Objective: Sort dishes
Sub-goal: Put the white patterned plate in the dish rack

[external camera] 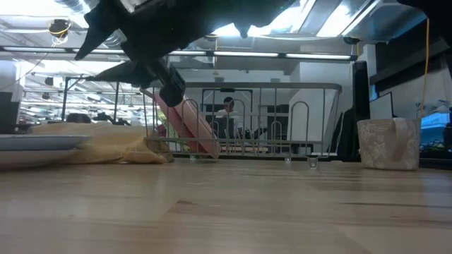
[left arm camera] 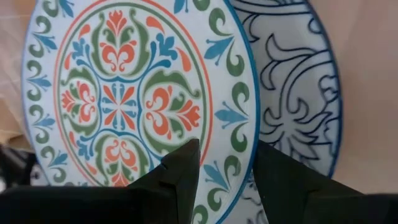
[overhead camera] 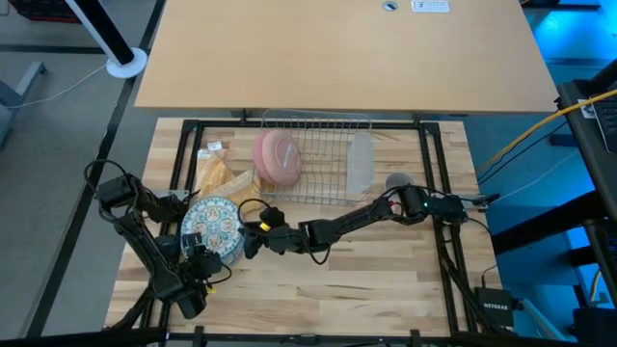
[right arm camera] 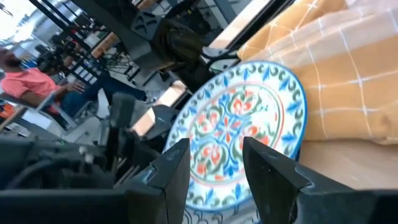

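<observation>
A round plate (overhead camera: 212, 226) with a blue, green and orange pattern lies flat on a second plate with blue line drawing (left arm camera: 298, 81), at the table's near left. My left gripper (left arm camera: 227, 146) is open and slants down, its fingers on either side of the top plate's rim (left arm camera: 252, 124). My right gripper (right arm camera: 214, 142) is open at the stack's right side, pointing at the patterned plate (right arm camera: 239, 127). Pink plates (overhead camera: 278, 157) lean on edge in the wire rack (overhead camera: 323, 159). A small grey mug (overhead camera: 397, 181) stands to the right of the rack.
A yellow-tan cloth (overhead camera: 220, 176) lies bunched just beyond the plate stack, left of the rack. A whitish translucent tray lies in the rack's right part. Bare wood stretches along the table's near side and right half. People show in the room beyond.
</observation>
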